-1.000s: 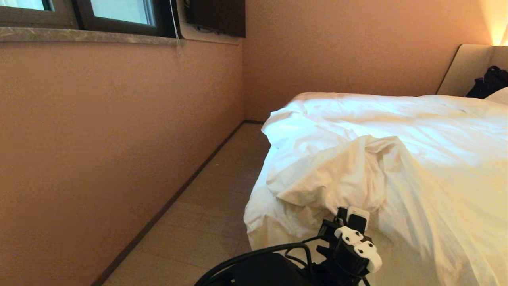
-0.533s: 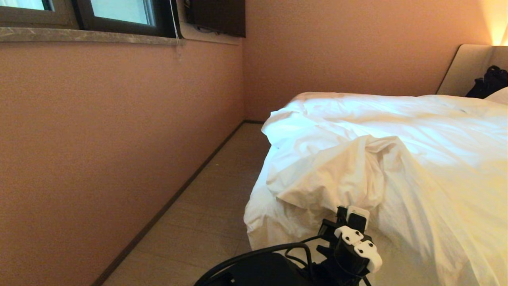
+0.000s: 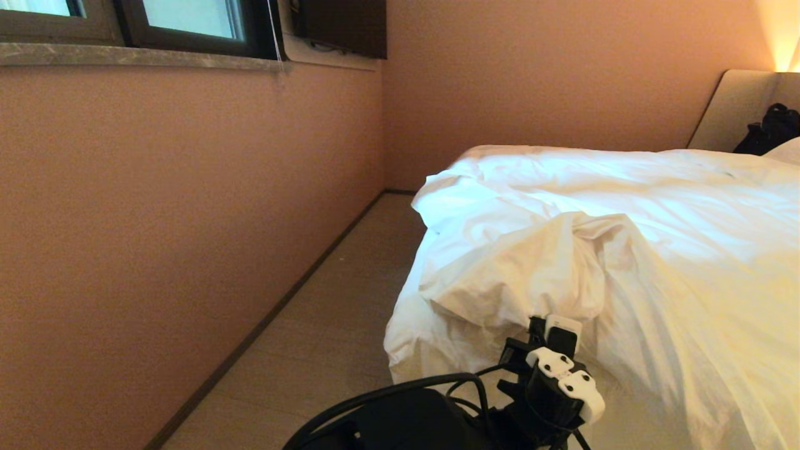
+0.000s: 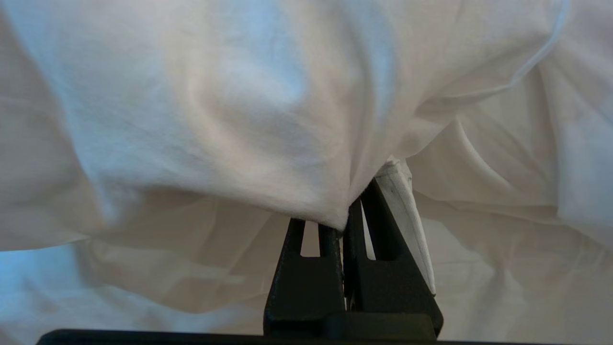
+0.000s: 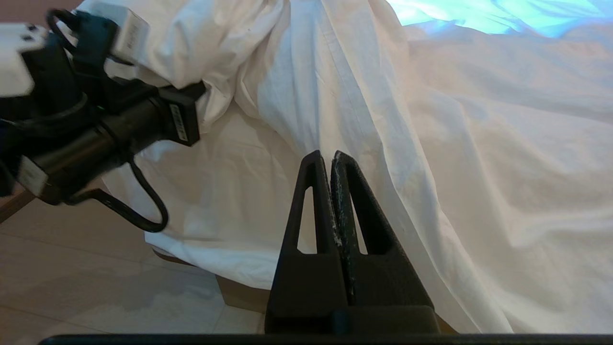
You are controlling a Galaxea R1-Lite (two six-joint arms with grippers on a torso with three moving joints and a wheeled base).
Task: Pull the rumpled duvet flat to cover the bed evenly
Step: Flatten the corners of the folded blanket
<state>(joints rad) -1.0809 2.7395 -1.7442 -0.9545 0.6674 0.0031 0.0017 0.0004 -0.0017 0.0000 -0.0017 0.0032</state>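
The rumpled white duvet (image 3: 594, 250) lies heaped over the bed, with a thick fold bunched at the near left corner. My left gripper (image 3: 551, 330) is at that fold. In the left wrist view, the left gripper (image 4: 352, 211) is shut on a pinch of the duvet (image 4: 239, 120), and cloth hides its fingertips. My right gripper (image 5: 330, 158) is shut and empty, hanging beside the draped duvet (image 5: 455, 120). To its left, the left arm (image 5: 72, 129) reaches into the cloth. The bed's brown base (image 5: 239, 292) shows under the hem, and its beige headboard (image 3: 731, 106) stands at the far right.
A pink wall (image 3: 187, 219) with a window sill runs along the left, leaving a narrow strip of floor (image 3: 325, 325) beside the bed. A black bag (image 3: 772, 128) and a pillow (image 3: 789, 150) sit by the headboard.
My left gripper has crept slightly up and forward at the fold, and the bunched cloth above it has shifted a little. The right arm has not moved.
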